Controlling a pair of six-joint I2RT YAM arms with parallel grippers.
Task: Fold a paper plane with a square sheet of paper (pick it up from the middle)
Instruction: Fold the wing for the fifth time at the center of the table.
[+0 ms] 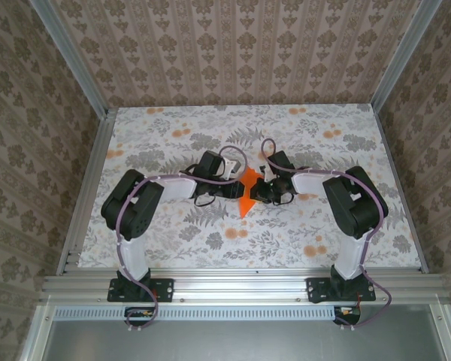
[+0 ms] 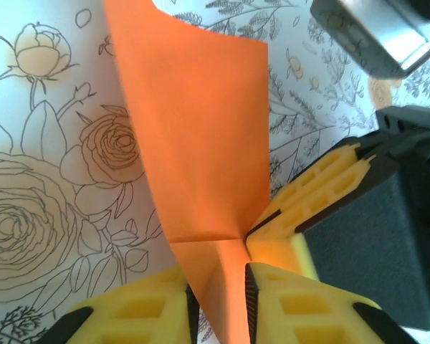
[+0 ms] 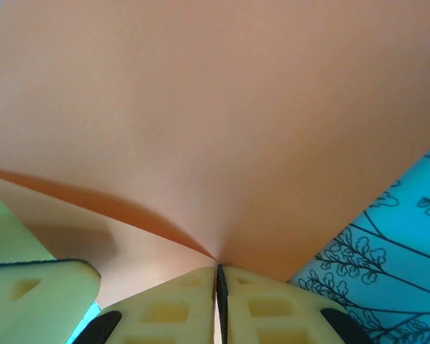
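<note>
Broadly, the counter is the biggest thing here, a flat top spread with a cloth printed in grey leaves and pale orange flowers, with patterned wallpaper panels rising from its far and side edges. The left arm stands at the counter's near edge on the left and bends inward toward the counter's middle. The right arm mirrors it from the near edge on the right. At the middle of the counter is the orange paper, already folded. From above it reads as a narrow arrow shape whose point faces the counter's near edge. In the left wrist view a crease runs across it and one flap curves upward. Whether its lowest tip touches the counter cannot be told. The left gripper sits just left of the counter's centre with its yellow fingers a little apart. A strip of the paper runs through the gap between them, and they do not look pressed onto it. The right gripper sits just right of the counter's centre. Its fingers are drawn together with only a thin dark seam between them, pinching the paper where its folds meet. In the left wrist view that pinch lies at the end of the crease, close beside the left gripper's fingers.
</note>
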